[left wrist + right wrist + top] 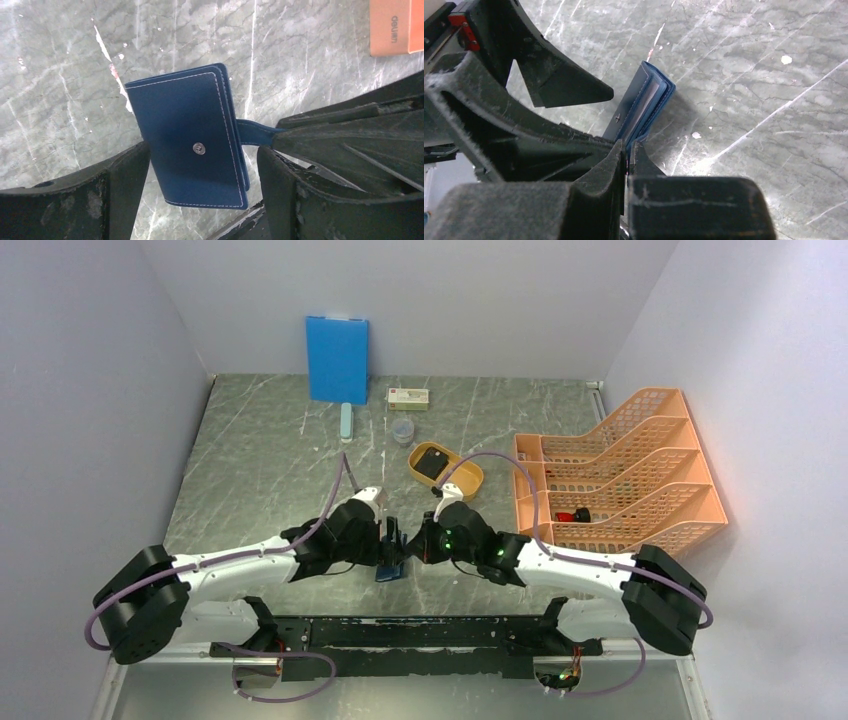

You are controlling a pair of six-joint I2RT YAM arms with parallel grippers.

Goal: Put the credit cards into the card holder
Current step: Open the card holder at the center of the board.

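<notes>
The dark navy card holder (190,145) is folded shut, snap stud facing the left wrist camera, and stands tilted on edge on the marble table between both arms (390,568). My left gripper (202,195) is open, one finger on each side of the holder, with a small gap at the right finger. My right gripper (628,155) is shut on the holder's clasp tab (255,134). A pale card edge (651,95) shows inside the holder. A dark flat item (430,462) lies in the yellow-orange tray.
The yellow-orange oval tray (470,480) sits behind the grippers. An orange file rack (620,475) with a small red item stands at the right. At the back are a bright blue board (337,358), a pale bar (346,422), a small box (408,397) and a small cup (402,430).
</notes>
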